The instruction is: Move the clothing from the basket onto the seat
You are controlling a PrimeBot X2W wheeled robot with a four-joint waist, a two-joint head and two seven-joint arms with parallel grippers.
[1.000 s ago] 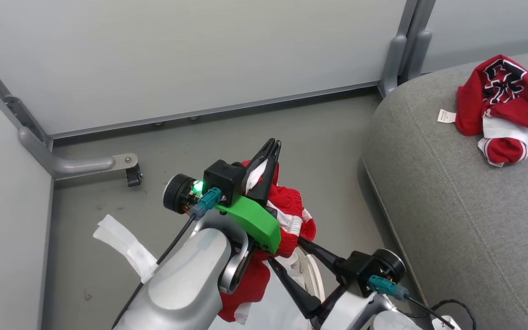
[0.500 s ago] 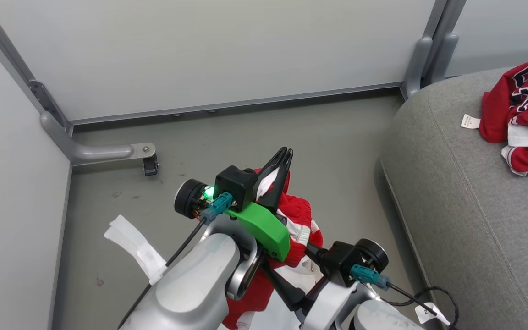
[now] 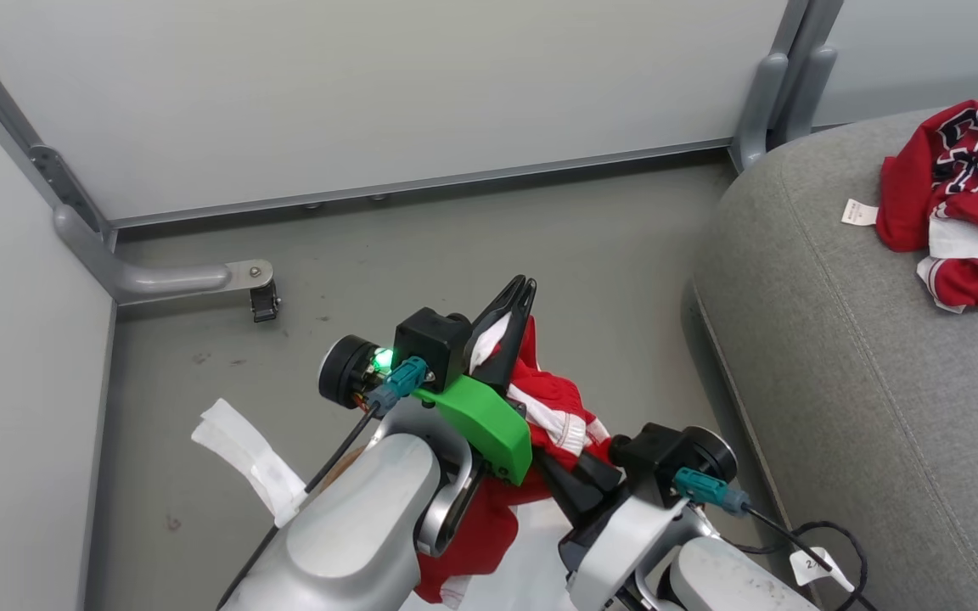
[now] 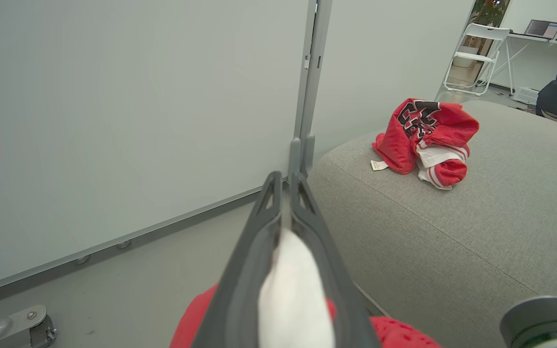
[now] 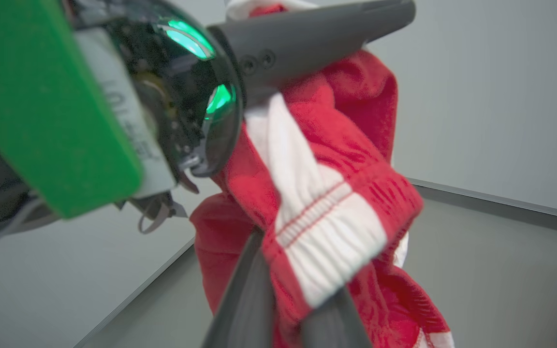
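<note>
At 6 o'clock in the head view, the right gripper (image 3: 559, 475) clamps a red garment (image 3: 553, 407), whose white trim the left gripper (image 3: 521, 290) pinches tight above the floor (image 3: 455, 246). At 2 o'clock, a printed red garment (image 3: 956, 187) lies on the grey seat (image 3: 837, 356).

Left pincer (image 3: 523, 293): clamped shut on the clothing (image 3: 557, 416), pointed toward 1 o'clock. Right pincer (image 3: 570, 475): pointed toward 10 o'clock, tips buried in it; clamped shut.
</note>
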